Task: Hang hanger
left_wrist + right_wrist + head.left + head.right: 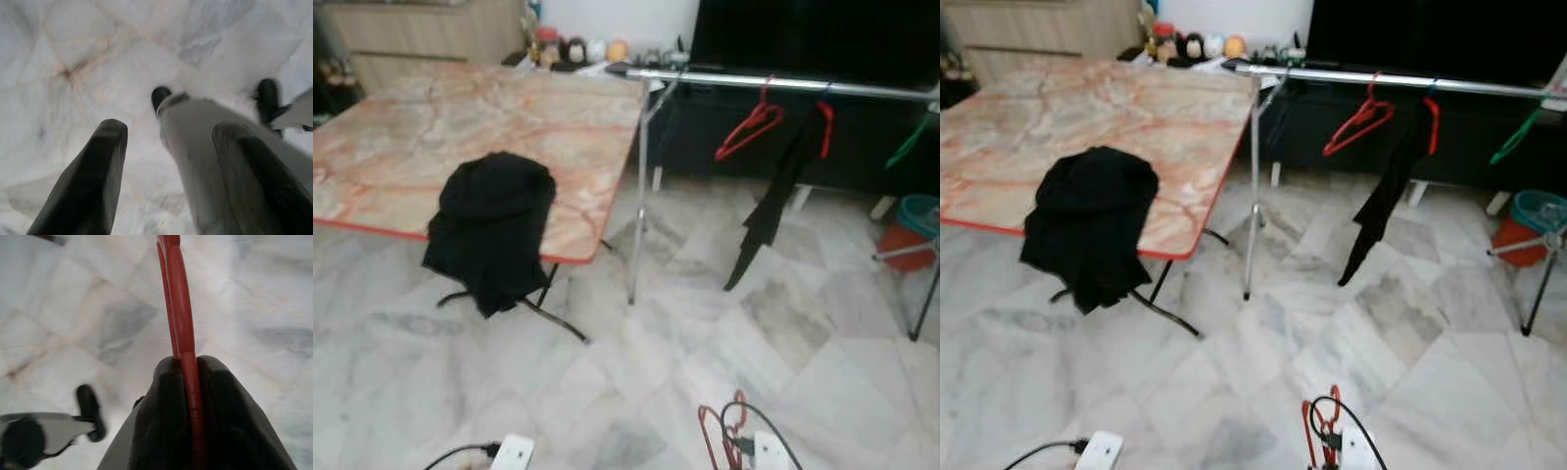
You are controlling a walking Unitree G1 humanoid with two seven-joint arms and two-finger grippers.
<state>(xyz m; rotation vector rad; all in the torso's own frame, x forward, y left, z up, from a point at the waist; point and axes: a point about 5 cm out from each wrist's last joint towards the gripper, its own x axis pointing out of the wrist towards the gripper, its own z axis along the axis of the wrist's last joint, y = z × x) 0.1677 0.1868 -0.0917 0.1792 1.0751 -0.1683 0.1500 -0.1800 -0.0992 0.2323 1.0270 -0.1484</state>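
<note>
The red hanger (182, 323) is gripped in the right claw (188, 369); its two black fingers (161, 401) are pressed tight on the red bar from both sides. In the eye views this hanger (717, 431) appears at the bottom edge of the frame, right of the middle, low above the marble floor (803, 333). The left claw (171, 142) hangs over the floor with its fingers (93, 171) spread apart and nothing between them.

Across the upper right of the frame runs a silver clothes rail (783, 84) on a thin metal stand. On it hang another red hanger (749, 129), then a red hanger with a black garment (773, 201) hanging down from it, and at the far right a green hanger (911, 142). Under the right end of the rail stands a teal and red bucket (911, 230).

In the upper left of the frame is a folding table (431, 127) with an orange marble pattern. A black cloth (489, 230) lies on its near edge and hangs partly over it. Behind the rail is a dark cabinet (822, 39), and small objects stand at the far side of the table.
</note>
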